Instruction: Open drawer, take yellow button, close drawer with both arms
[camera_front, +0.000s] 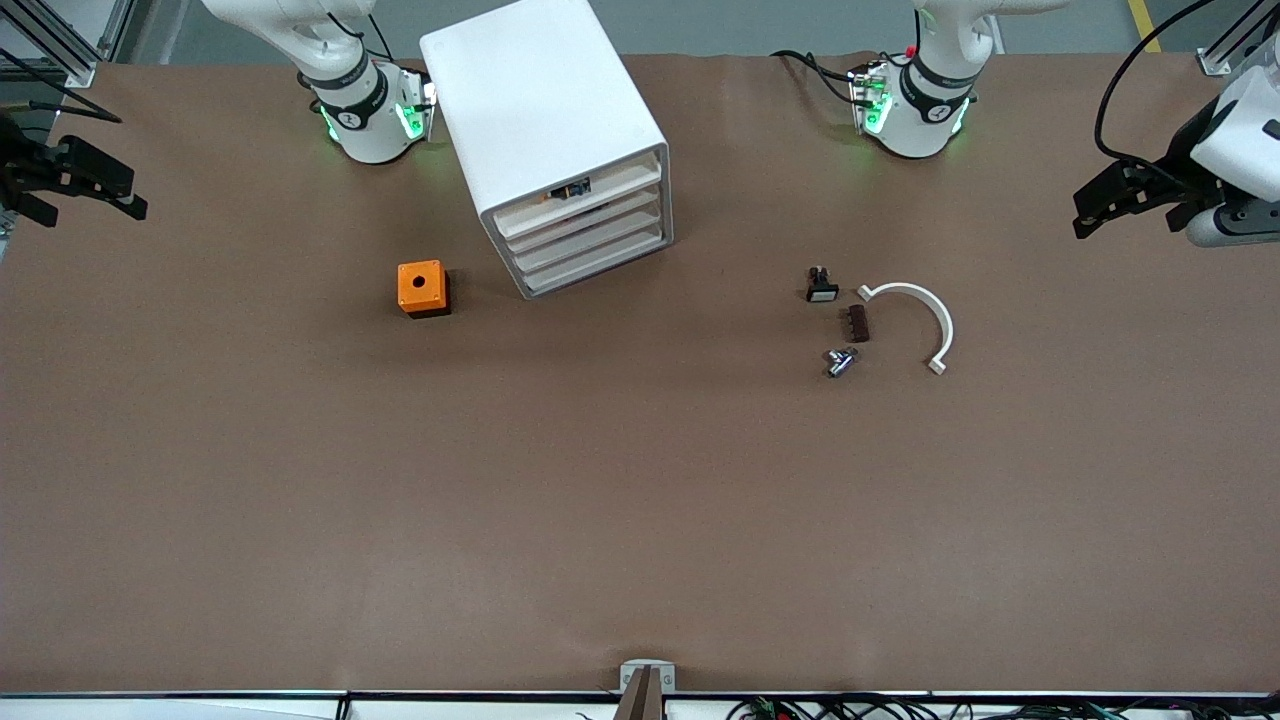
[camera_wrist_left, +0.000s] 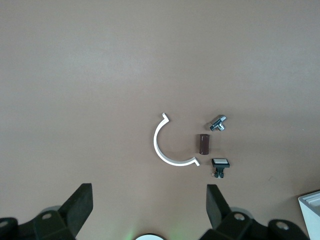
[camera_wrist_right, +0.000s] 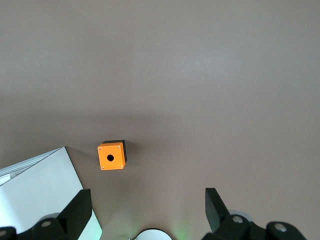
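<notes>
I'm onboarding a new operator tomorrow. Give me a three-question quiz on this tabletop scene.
1. True or false: the top drawer is closed.
2. The orange cube lies toward which arm's end of the table from the cabinet?
3. The left gripper and right gripper are: A) both open and empty B) both shut C) holding parts

Key: 1 true; 2 the right arm's; 3 A

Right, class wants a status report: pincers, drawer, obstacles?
Both pincers open, parked at table ends: left pincer, right pincer. Top drawer shut, button on the table. Nothing blocking.
</notes>
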